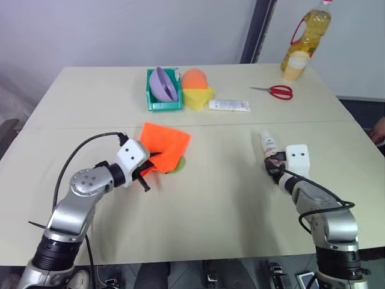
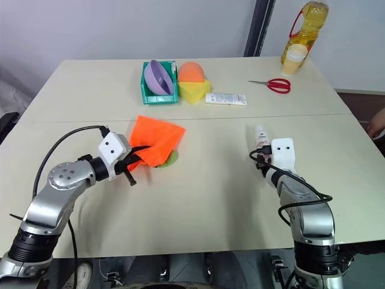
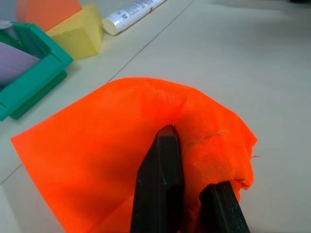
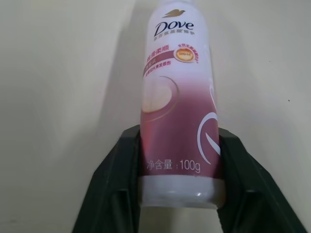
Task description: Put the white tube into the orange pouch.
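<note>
Beige tabletop (image 1: 210,198) under a pale grey wall holds a pink and white bottle (image 1: 267,144) near its right edge, lying flat with the right gripper (image 4: 180,160) clamped on its base. Left of centre, the left gripper (image 3: 187,194) pinches a fold of the orange pouch (image 1: 165,143). Along the far edge stand a green bin (image 1: 162,99), red scissors (image 1: 278,91) and an oil bottle (image 1: 308,33).
</note>
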